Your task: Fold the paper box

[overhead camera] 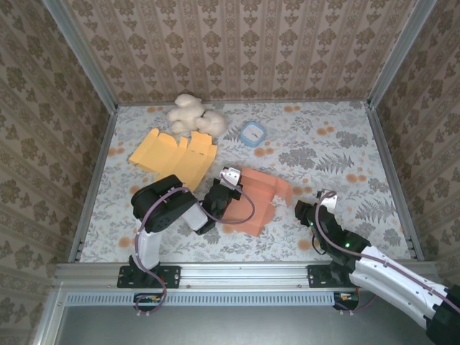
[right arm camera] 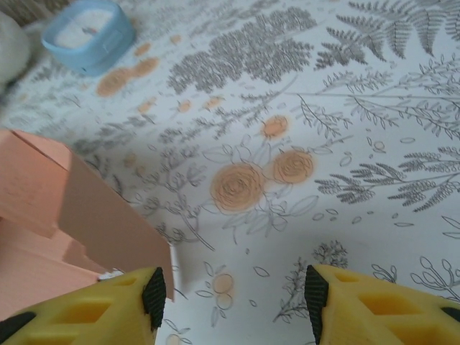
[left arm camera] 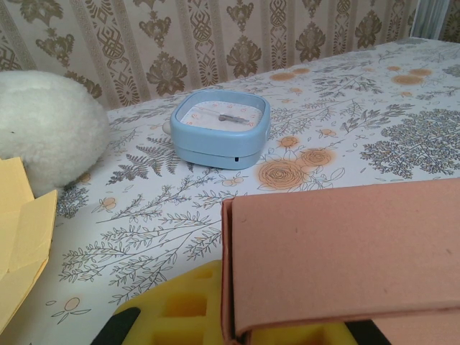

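The paper box is salmon-coloured cardboard, partly folded, lying in the middle of the table. My left gripper is at its left edge. In the left wrist view a folded box wall stands between the yellow fingers, and the gripper is shut on it. My right gripper sits just right of the box, low over the table. In the right wrist view it is open with only the tablecloth between its pads, and a box flap lies next to the left finger.
A flat yellow cardboard sheet lies at the back left, with a white plush toy behind it. A small blue square container stands behind the box. Walls close in the table on three sides.
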Robot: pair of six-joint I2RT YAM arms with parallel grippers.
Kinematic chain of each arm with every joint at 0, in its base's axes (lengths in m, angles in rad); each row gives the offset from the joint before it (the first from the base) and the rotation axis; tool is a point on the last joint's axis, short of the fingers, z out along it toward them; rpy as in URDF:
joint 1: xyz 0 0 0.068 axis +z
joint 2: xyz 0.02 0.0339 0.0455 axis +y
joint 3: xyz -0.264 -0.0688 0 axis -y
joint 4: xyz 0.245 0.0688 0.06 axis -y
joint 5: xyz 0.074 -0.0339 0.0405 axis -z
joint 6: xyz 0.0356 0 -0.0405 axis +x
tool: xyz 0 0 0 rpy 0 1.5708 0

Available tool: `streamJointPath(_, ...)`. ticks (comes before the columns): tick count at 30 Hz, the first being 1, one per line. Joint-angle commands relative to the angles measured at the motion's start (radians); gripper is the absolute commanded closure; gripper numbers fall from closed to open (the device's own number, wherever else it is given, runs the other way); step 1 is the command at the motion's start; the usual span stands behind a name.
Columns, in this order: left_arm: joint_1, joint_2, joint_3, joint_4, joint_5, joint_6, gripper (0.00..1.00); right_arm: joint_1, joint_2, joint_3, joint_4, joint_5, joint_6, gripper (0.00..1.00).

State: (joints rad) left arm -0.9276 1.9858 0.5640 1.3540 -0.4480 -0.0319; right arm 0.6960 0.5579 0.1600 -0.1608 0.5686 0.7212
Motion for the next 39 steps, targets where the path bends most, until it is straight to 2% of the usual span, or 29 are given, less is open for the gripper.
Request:
streamJointPath(1,0.006,-0.015,-0.023,-0.053,0.024,0.026,1.00,-0.010,0.065,0.021,0.076,-0.014,-0.003,0.43)
streamJointPath(6,0.006,-0.012,-0.023,-0.053,0.032,0.027,1.00,-0.018,0.183,0.044,0.142,-0.037,-0.026,0.42)
streamJointPath(12,0.005,-0.004,-0.018,-0.053,0.040,0.025,1.00,-0.020,0.250,0.064,0.207,-0.079,-0.060,0.42)
streamJointPath(39,0.005,-0.001,-0.015,-0.053,0.061,0.022,1.00,-0.020,0.334,0.088,0.329,-0.176,-0.144,0.41)
